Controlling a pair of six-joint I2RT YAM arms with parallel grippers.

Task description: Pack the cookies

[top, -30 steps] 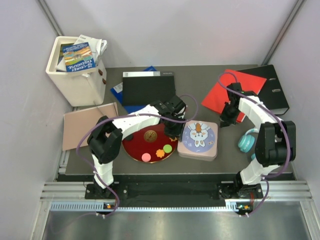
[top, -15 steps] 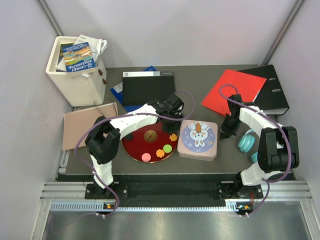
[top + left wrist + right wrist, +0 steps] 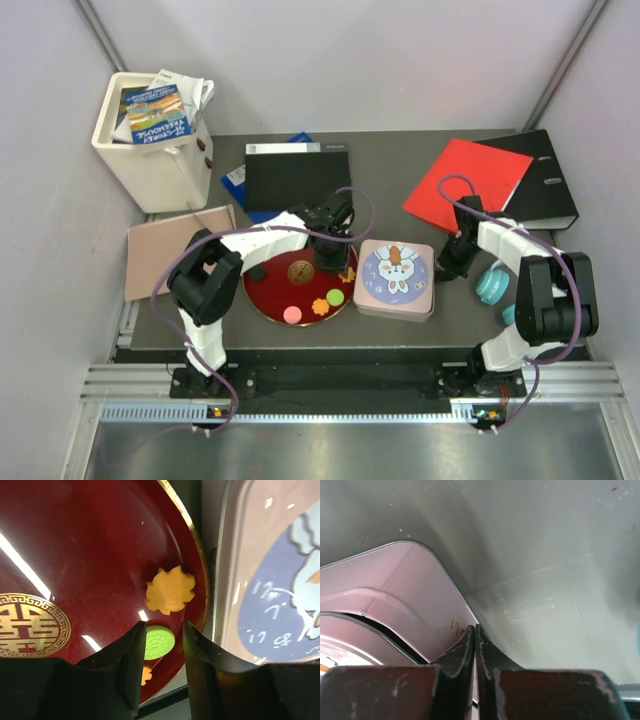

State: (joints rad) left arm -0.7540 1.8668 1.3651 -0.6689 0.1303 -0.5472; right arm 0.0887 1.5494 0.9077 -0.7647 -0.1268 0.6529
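**Over the red plate [image 3: 272, 296]: left hand [image 3: 161, 629] parted above the cookies [image 3: 320, 307], none packed yet**

On the grey surface [image 3: 385, 175], the pink tin [image 3: 398, 300] sits just right of the plate, close to its rim. From overhead its lid appears to be on.

The right hand [image 3: 475, 630] is clenched and empty, its tips against the middle of the tin's right side.

The left hand hangs over the plate's tin-side edge, fingers apart and grasping nothing.

All the visible cookies lie on the plate.
- The green cookie [image 3: 159, 641] lines up with the gap between the left fingers.
- The orange flower cookie [image 3: 170, 590] lies just beyond the fingertips, near the rim.

Judgement: the left arm is plainly the nearer, and a straight descent would take the green cookie. The tin's lid probably needs clearing first.
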